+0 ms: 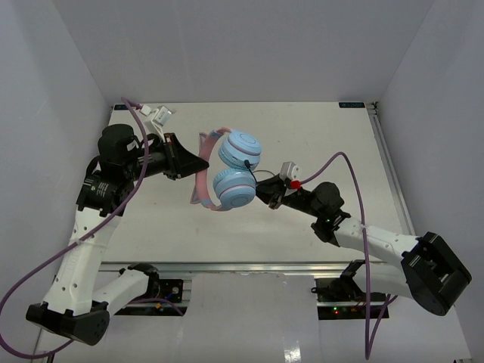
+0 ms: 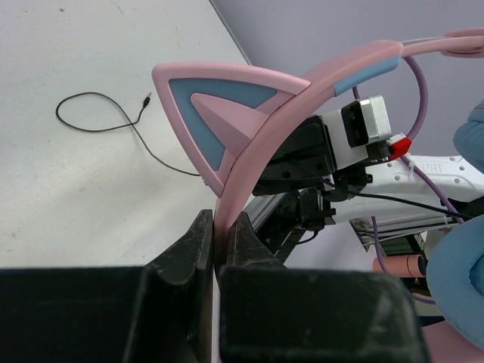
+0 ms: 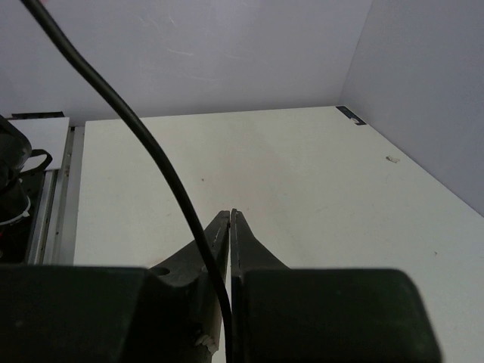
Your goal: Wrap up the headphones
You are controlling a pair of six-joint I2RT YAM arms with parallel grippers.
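**Claws.** My left claw (image 1: 198, 165) is pressed shut on the pink headband (image 2: 253, 170), just below the cat ear (image 2: 215, 113). My right claw (image 3: 231, 227) is pressed together. The black cord (image 3: 144, 136) runs down across its left finger and into the seam low down, so I judge it pinched there.

**Location of item.** The headphones (image 1: 234, 170) hang between the two arms, approx. mid-desk (image 1: 333, 136). They appear clear of the surface.

**Key relation.** In the top view the headphones sit at 10 o'clock from my right claw (image 1: 266, 190), close by.
- The two blue ear cups are stacked, one at 12 (image 1: 240, 150) and one at 6 (image 1: 233, 187).
- The band's long axis therefore runs approx. 12–6, with its arch bulging toward 9, into my left claw.
- The cord leaves the cups toward 3–4 o'clock and goes straight to my right claw.
- The left arm is nearer the band and the right arm is nearer the cord.
- Judgement: the wrap needs the right claw to carry the cord around that 12–6 axis while the left claw holds the band steady.

**Slack.** In the left wrist view the loose cord (image 2: 94, 121) lies looped on the desk at 10 o'clock from my left claw (image 2: 219, 242). The jack plug (image 2: 147, 97) is free. Risk: this slack may drag or snag during winding.

**Markings.** I find no brand legible on the headphones. A small label (image 1: 352, 104) sits at the desk's far right corner but is too small to read. No other writing is legible.
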